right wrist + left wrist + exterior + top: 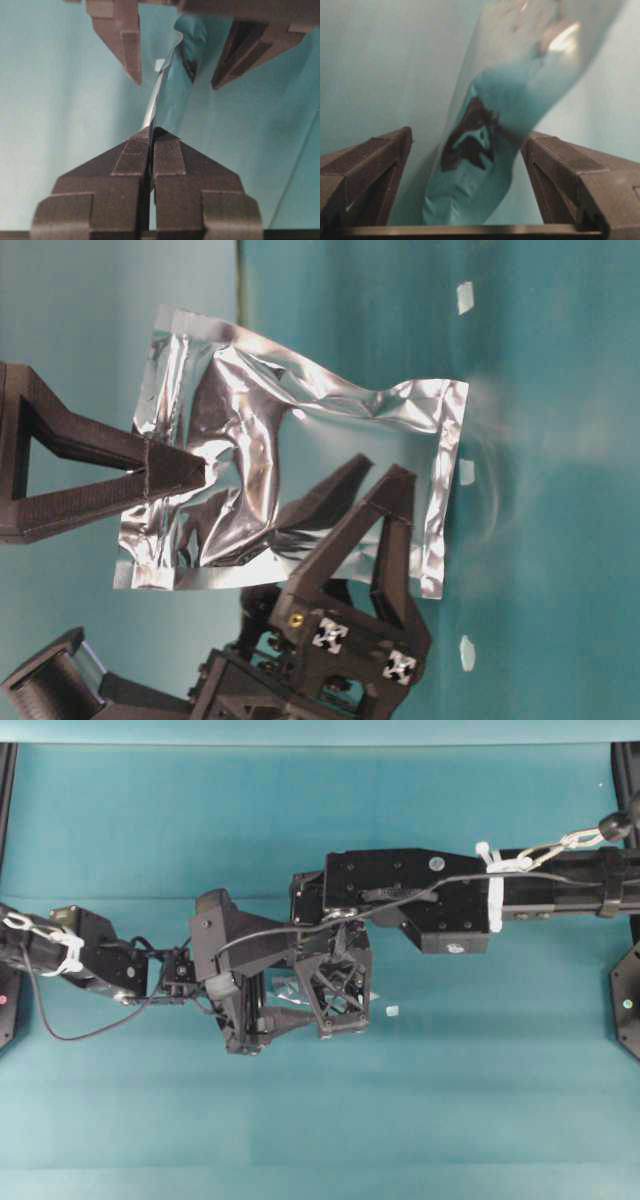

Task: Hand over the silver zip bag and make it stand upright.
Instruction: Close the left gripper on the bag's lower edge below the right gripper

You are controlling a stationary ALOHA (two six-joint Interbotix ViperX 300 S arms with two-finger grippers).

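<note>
Closest to us in the right wrist view, our right claw [151, 132] is clenched tight on the edge of the shiny, crinkled silver foil zip bag [172, 75], its two ribbed black fingers [131, 155] pressed together w/ the foil sandwiched between them at bottom centre. Bag rises edge-on toward the top of that frame, where our left claw [175, 75] straddles it, one black finger on each side, not touching the foil as far as we can tell.

Left wrist view: left claw [470, 170] is spread wide, released, fingers [370, 170] at lower left & lower right, the bag [510, 100] hanging in the gap between them, blurred and mirroring the teal.

Table-level view: bag [300, 480] fills the centre of the frame, held off the teal tabletop [560, 390], flat face toward us, wrinkled. Right claw [195, 472] pinches it from the left edge of frame; left claw [375, 490] comes up from the bottom centre, tips overlapping the bag's lower part.

Overhead view: both claws meet at centre frame, bag [285, 988] barely visible between them. One small white scrap [393, 1010] sits on the tabletop [320, 1120] just right of the claws; a few more show at the right of the table-level view.
</note>
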